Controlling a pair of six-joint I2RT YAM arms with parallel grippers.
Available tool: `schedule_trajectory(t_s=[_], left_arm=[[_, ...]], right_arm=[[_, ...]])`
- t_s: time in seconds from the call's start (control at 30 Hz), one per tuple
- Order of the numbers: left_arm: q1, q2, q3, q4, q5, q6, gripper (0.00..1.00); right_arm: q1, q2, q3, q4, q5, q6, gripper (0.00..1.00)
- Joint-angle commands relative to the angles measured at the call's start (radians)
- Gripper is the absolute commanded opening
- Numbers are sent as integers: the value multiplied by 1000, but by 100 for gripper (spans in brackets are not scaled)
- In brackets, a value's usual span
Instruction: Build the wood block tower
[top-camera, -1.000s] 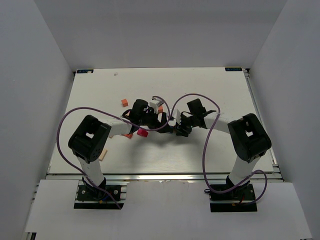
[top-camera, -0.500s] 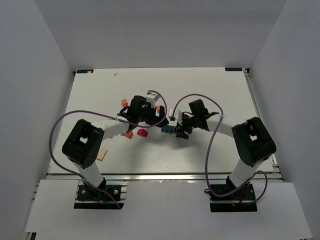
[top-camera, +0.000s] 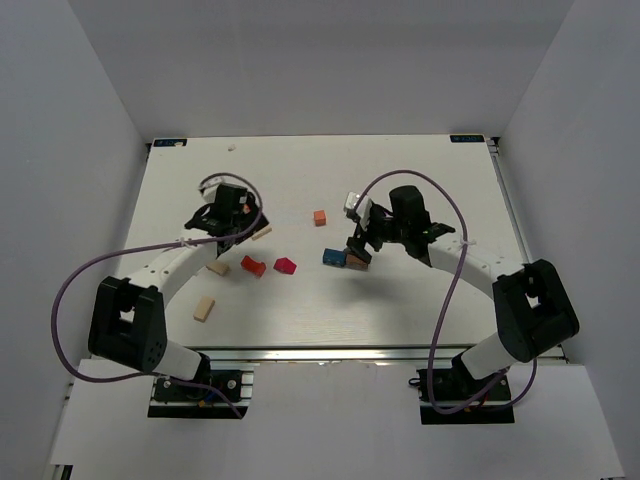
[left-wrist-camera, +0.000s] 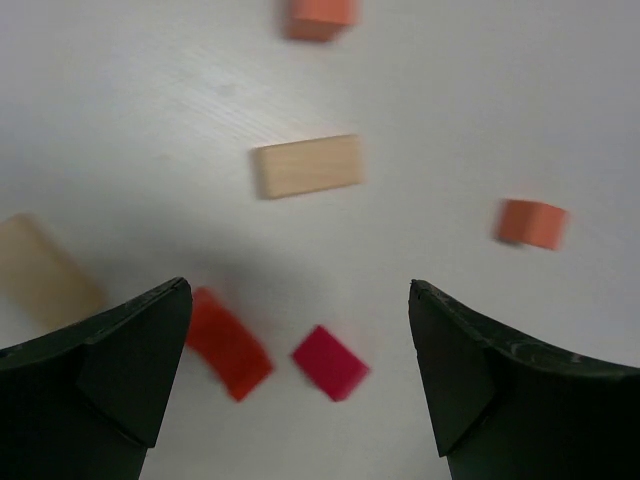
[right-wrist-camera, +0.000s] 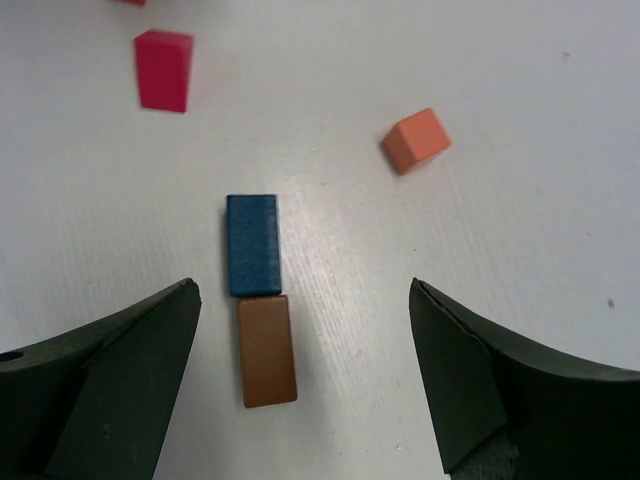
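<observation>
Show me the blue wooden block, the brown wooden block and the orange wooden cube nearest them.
Blue wooden block (right-wrist-camera: 252, 245): right wrist view, top face.
Brown wooden block (right-wrist-camera: 267, 350): right wrist view, top face.
Orange wooden cube (right-wrist-camera: 416, 140): right wrist view, top face.

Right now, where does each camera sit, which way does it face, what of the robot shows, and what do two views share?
Top: above and behind the robot, looking down on the table; left arm and right arm show.
Left wrist: on the left arm, looking down at a tan block; open left fingers show.
Right wrist: on the right arm, looking down at a brown block; open right fingers show.
Shared: top and right wrist both show the blue block beside the brown one.
</observation>
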Motion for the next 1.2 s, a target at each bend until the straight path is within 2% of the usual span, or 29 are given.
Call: schedule_trajectory(t_s=[0.0,0.07,0.2,0.47,0.7,0.73,0.8,0.93,0.97,1.03,1.07,1.13,1.17], left_arm=[[123,-53,-82,-217,-114,-185,98],[151,-53,-113,-216,-103,-204,98],[160,-22,-132,-214,-129,-239,98],[188,44,-143,-240,-192,-297,95],[208,116,-149,-151,-137,-268,81],[214,122,-149,-147,-134,-265,72],[234,131,-150,-134,-114,-244,63],[264,160,-150,-101,-73,-210,38],[270,165,-146,-81,-41,-177,26],[270,176,-117,-67,-25,-140,13],[270,179,-101,-62,-19,-114,0],[269,173,-48,-52,-19,-81,0],[267,158,-29,-6,6,-7,0]], right_arm=[[9,-35,16,150,154,267,89],[14,-48,7,186,284,340,89],[14,-85,-48,244,409,432,89],[14,-111,-68,218,519,432,89],[14,-124,-74,210,539,419,89],[14,-130,-76,213,547,417,89],[14,-133,-82,213,557,402,89],[14,-154,-96,226,591,388,89],[14,-157,-99,227,593,383,89],[14,-164,-103,233,596,373,89],[14,-167,-105,236,599,368,89],[14,-173,-119,250,590,350,89],[14,-177,-125,259,575,342,89]])
